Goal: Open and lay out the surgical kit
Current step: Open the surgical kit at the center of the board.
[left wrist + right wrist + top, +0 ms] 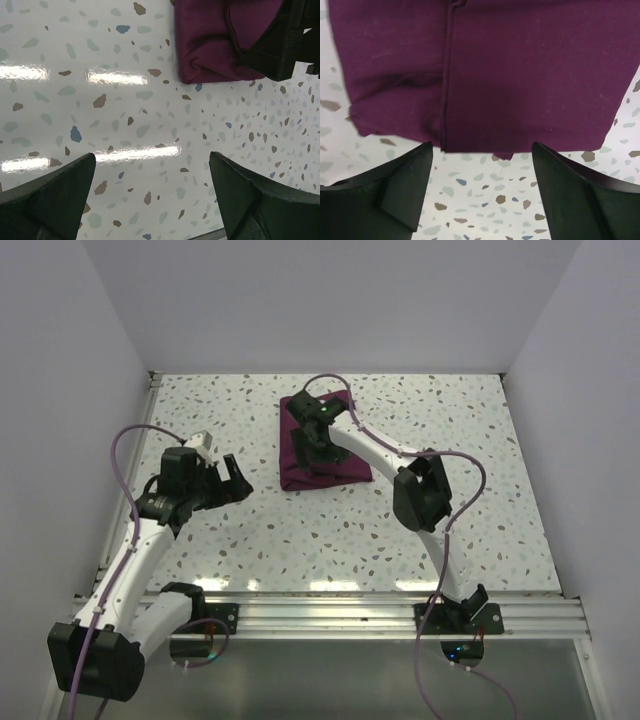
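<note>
At mid-left of the top view, the left fingers are held apart above the desk, with nothing clamped, well apart from the wrap. The wrap is seen at upper centre, folded shut; no tray or instruments are exposed. Over its left part, the right fingers are spread, nothing gripped, a folded edge just ahead. Nothing is judged done: unfolding and laying out are left.
</note>
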Robot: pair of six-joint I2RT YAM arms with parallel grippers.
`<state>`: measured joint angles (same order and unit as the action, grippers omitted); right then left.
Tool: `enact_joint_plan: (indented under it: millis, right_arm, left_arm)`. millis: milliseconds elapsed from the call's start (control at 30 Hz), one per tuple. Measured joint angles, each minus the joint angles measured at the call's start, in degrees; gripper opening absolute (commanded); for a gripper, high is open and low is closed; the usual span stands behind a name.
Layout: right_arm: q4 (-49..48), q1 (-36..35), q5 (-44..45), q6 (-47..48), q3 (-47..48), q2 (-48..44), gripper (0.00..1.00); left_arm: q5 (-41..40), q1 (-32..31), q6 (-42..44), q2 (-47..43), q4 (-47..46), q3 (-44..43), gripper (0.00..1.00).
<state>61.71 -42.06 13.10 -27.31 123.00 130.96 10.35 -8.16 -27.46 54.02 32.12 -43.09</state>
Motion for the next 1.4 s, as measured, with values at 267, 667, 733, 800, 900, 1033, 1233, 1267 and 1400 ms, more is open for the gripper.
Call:
enact_joint_plan:
  millis: [267, 667, 733, 800, 900, 1033, 1233, 1267, 1400]
  right_arm:
    - [0.9, 0.0, 4.1, 0.4, 3.7, 6.6, 0.27]
    - [1.7, 1.7, 9.0, 0.3, 7.8, 5.7, 0.00]
    - [1.1, 3.3, 10.2, 0.1, 4.3, 2.2, 0.00]
    - [0.2, 6.5, 12.0, -0.5, -1.4, -3.9, 0.00]
    - [-1.4, 13.0, 15.3, -1.8, -10.2, -13.1, 0.00]
    - [-2.4, 22.6, 18.6, -4.1, -21.2, -21.7, 0.07]
    - [-0.9, 29.6, 18.9, -4.7, -30.6, -20.5, 0.98]
    - [-0.5, 30.2, 18.9, -4.6, -30.9, -19.4, 0.98]
    - [0.0, 31.4, 18.4, -4.2, -32.7, -18.0, 0.98]
  left_arm:
    - [1.0, 0.0, 0.1, 1.2, 1.5, -0.3, 1.00]
    - [1.8, -0.6, 1.6, 7.1, 1.9, -4.2, 1.00]
    - [1.8, -1.8, 2.0, 9.7, 1.8, -6.9, 1.00]
    - [1.7, -3.8, 2.6, 13.8, 1.2, -10.9, 1.00]
    - [0.3, -8.2, 3.1, 21.1, 0.5, -17.4, 1.00]
    - [-4.1, -18.0, 3.2, 34.1, 0.5, -29.1, 1.00]
    - [-10.0, -29.8, 3.0, 56.9, 1.8, -47.2, 1.00]
    - [-11.0, -30.8, 3.0, 59.7, 2.6, -49.0, 1.00]
    - [-14.2, -33.9, 2.7, 71.1, 6.6, -57.4, 1.00]
